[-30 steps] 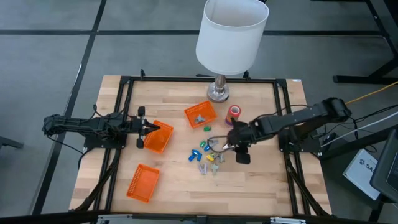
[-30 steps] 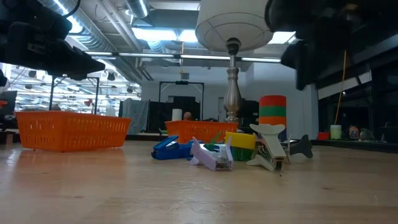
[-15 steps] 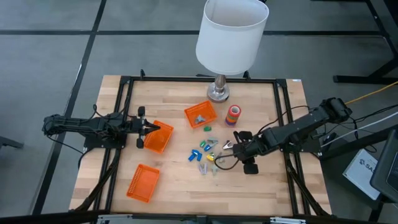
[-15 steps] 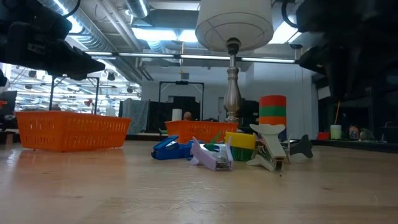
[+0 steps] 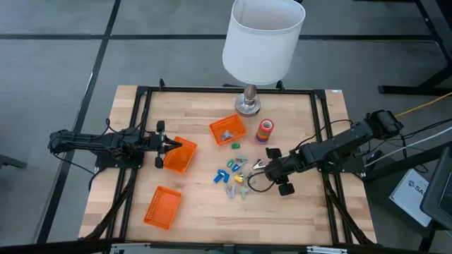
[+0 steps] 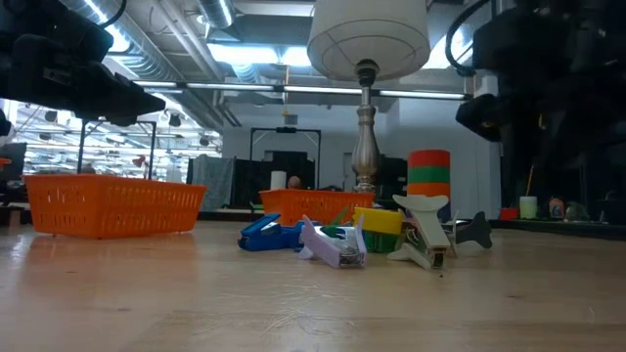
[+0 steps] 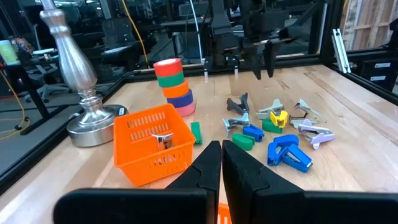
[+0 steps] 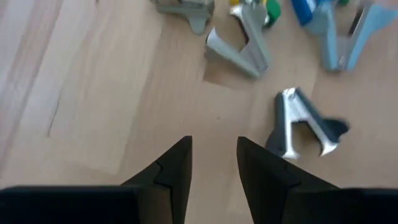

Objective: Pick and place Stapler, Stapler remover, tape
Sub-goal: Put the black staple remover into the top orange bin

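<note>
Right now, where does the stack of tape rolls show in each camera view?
High view: tape stack just right of the lamp base.
Low view: right of centre, right of the lamp stem.
Left wrist view: beside the lamp base.
Right wrist view: not in it.
Shared landmark: the lamp base.

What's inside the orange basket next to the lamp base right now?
The orange basket beside the lamp base holds one small silver staple remover, seen through its open top. The high view shows the rest of the floor, with nothing else there.
</note>
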`<state>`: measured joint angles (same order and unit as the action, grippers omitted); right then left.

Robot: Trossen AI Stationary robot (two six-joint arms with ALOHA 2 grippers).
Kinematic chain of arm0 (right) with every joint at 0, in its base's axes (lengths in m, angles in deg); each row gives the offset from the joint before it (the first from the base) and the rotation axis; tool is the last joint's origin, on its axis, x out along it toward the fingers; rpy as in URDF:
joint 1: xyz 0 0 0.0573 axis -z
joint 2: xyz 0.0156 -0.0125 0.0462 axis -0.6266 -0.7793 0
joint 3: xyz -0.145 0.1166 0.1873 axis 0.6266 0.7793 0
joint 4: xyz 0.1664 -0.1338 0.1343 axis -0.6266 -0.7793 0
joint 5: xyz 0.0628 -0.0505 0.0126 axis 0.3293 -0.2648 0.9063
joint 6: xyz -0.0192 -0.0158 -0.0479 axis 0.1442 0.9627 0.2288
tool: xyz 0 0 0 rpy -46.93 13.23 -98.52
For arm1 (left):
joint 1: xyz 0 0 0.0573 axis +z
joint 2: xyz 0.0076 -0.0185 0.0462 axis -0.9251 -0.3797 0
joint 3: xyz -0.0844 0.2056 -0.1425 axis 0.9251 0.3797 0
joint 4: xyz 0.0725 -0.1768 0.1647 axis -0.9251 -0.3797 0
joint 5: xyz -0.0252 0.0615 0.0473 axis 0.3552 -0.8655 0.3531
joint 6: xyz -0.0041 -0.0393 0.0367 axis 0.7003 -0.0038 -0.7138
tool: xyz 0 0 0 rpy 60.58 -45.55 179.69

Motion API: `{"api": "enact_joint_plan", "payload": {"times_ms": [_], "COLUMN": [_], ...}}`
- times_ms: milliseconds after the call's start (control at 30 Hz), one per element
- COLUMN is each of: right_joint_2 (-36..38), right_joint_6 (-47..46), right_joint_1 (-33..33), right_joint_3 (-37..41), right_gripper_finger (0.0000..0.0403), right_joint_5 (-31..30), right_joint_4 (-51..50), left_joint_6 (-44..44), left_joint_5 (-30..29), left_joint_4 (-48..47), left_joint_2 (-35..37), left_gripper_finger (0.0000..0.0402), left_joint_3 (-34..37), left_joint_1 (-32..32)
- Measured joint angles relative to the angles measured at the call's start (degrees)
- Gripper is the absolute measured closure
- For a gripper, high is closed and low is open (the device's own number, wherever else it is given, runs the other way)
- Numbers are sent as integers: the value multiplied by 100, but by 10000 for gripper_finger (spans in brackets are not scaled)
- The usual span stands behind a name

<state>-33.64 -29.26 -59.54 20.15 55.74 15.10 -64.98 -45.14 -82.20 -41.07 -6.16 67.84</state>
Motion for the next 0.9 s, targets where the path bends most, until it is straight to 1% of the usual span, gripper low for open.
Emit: {"api": "enact_joint_plan", "payload": {"times_ms": [200,400,533,700,900], "right_joint_2": [41,21,15,-13,-29], "right_joint_6": [952,1154,1052,712,567], "right_joint_1": [361,697,744,744,744], "right_joint_3": [26,48,123,388,637], "right_gripper_finger": [273,273,273,273,273], "right_joint_5": [-2,-4,-2,0,0], "right_joint_4": [221,229,289,715,1095], "left_joint_6": [0,0,0,0,0], "left_joint_5": [0,0,0,0,0], "left_joint_4": [-1,0,-1,1,-1], "left_joint_2": [0,0,0,2,1], "left_gripper_finger": [389,391,389,391,389], "left_joint_3": [1,0,0,0,1], "left_joint_1": [-2,0,-2,0,-1]}}
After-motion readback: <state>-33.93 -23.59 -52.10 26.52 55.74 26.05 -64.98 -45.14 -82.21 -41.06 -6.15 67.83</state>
